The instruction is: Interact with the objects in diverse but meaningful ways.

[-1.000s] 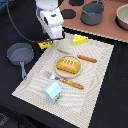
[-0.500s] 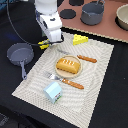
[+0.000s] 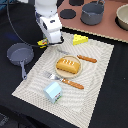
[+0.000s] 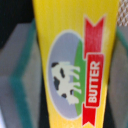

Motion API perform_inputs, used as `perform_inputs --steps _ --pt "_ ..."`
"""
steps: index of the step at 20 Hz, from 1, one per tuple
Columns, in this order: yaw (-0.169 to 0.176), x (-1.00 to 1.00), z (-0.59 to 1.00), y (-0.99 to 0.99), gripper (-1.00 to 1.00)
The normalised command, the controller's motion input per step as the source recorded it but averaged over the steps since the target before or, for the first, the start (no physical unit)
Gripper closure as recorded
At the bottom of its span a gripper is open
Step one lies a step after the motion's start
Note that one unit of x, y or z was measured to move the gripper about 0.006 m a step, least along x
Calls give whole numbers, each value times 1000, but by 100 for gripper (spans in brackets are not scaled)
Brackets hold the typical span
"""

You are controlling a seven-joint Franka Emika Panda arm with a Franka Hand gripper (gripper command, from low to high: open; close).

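A: At the far left corner of the striped mat (image 3: 92, 80), what is the arm doing?

B: The white pincer (image 3: 51, 41) is down over the yellow butter box (image 4: 75, 60). In the wrist view the box fills the picture, with a cow on a grey oval and a red band reading BUTTER, and a grey pad with a teal edge (image 4: 17, 75) sits close on each side of it. The pads are still closing on the box.

A: And from outside?

B: In the exterior view only a sliver of the butter box (image 3: 42, 43) peeks out at the pincer's left side, at the mat's edge.

A: Where are the other toy foods?

B: The yellow holed cheese wedge (image 3: 79, 39) lies on the mat just right of the pincer, apart from it. The golden-brown bread loaf (image 3: 68, 65) sits on a plate (image 3: 61, 73) in the middle of the mat. The blue-and-white milk carton (image 3: 53, 91) stands upright at the near left part of the mat.

A: Anything else?

B: An orange-handled knife (image 3: 87, 58) lies just far-right of the bread and an orange-handled fork (image 3: 66, 81) near the plate. A grey frying pan (image 3: 20, 54) rests on the dark worktop (image 3: 20, 20) left of the mat
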Motion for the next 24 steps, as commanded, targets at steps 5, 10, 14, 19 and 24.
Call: perform_inputs --steps 5,10,14,19,24 --pt "28 -42 647 186 100" --pt "-24 51 1000 355 100" --pt "-25 386 995 318 100" --pt "-12 667 825 297 100" --pt "-2 787 479 103 100"
